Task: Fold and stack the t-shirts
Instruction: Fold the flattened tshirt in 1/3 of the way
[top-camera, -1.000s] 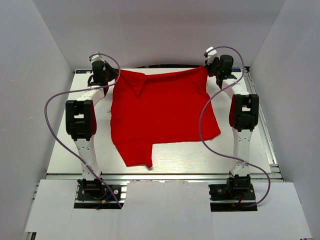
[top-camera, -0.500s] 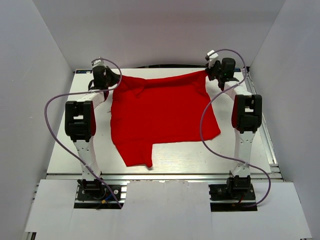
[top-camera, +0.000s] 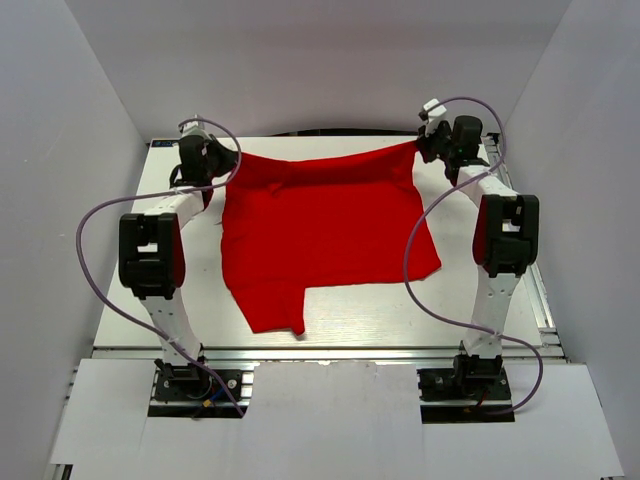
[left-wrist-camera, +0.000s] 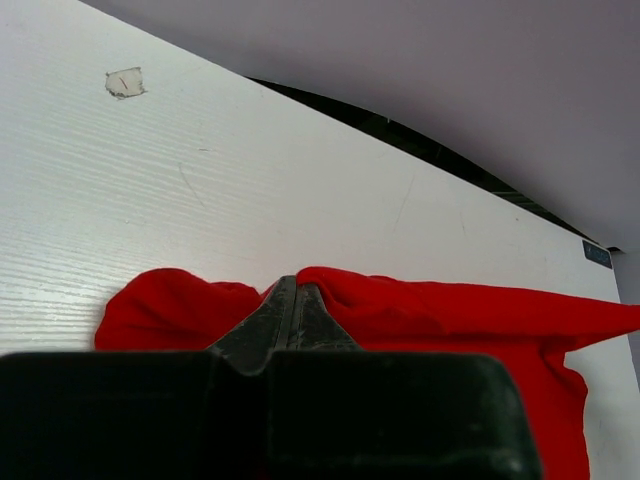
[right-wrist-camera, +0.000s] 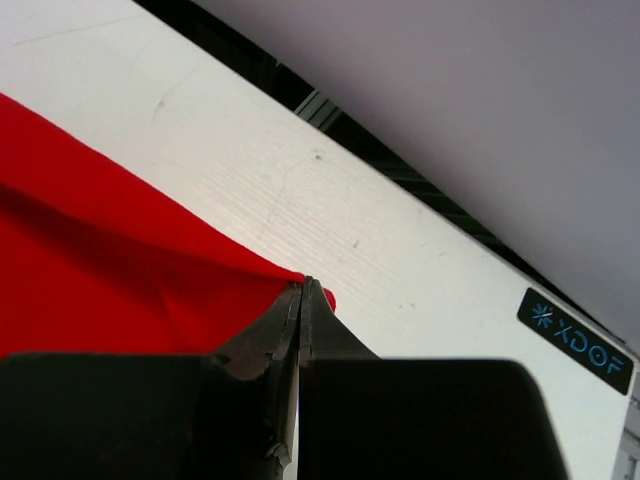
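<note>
One bright red t-shirt (top-camera: 320, 235) is spread over the middle of the white table (top-camera: 370, 315), its far edge lifted and stretched between both grippers. At the far left corner my left gripper (top-camera: 222, 160) is shut on the cloth; in the left wrist view its jaws (left-wrist-camera: 292, 288) pinch a bunched red fold (left-wrist-camera: 430, 315). At the far right corner my right gripper (top-camera: 420, 146) is shut on the other corner; the right wrist view shows the closed tips (right-wrist-camera: 305, 287) clamping the red edge (right-wrist-camera: 110, 250). A sleeve (top-camera: 272, 310) lies flat toward the near left.
Grey walls enclose the table on the left, back and right. Purple cables (top-camera: 420, 250) loop off both arms, the right one hanging over the shirt's right edge. A dark gap runs along the table's far edge (left-wrist-camera: 440, 150). Metal rail along the right side (top-camera: 535, 280).
Both grippers have pulled slightly toward the near side, drawing the shirt's far edge taut and straighter. The left arm's elbow swung left and the right one's swung right. The folded flap at the far left has flattened.
</note>
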